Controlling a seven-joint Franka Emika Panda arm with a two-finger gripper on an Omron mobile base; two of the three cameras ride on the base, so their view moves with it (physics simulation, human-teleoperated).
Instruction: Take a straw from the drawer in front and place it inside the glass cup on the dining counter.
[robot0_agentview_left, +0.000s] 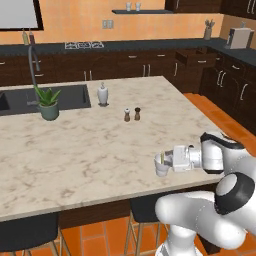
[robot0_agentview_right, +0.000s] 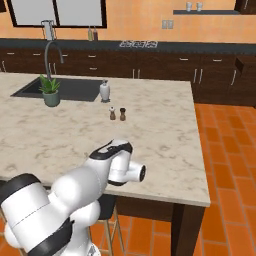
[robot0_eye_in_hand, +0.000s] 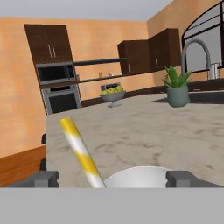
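Claw spread wide, fingertips standing clear on either side of the glass cup. Straw (yellow and white striped) leaning tilted inside the cup, free of both fingertips. Cup upright near the marble tabletop's front edge. Drawer open at far right.

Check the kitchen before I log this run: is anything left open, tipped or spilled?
One dark brown wooden drawer in the back cabinets stands pulled open. Otherwise nothing: the translucent glass cup is upright on the marble counter.
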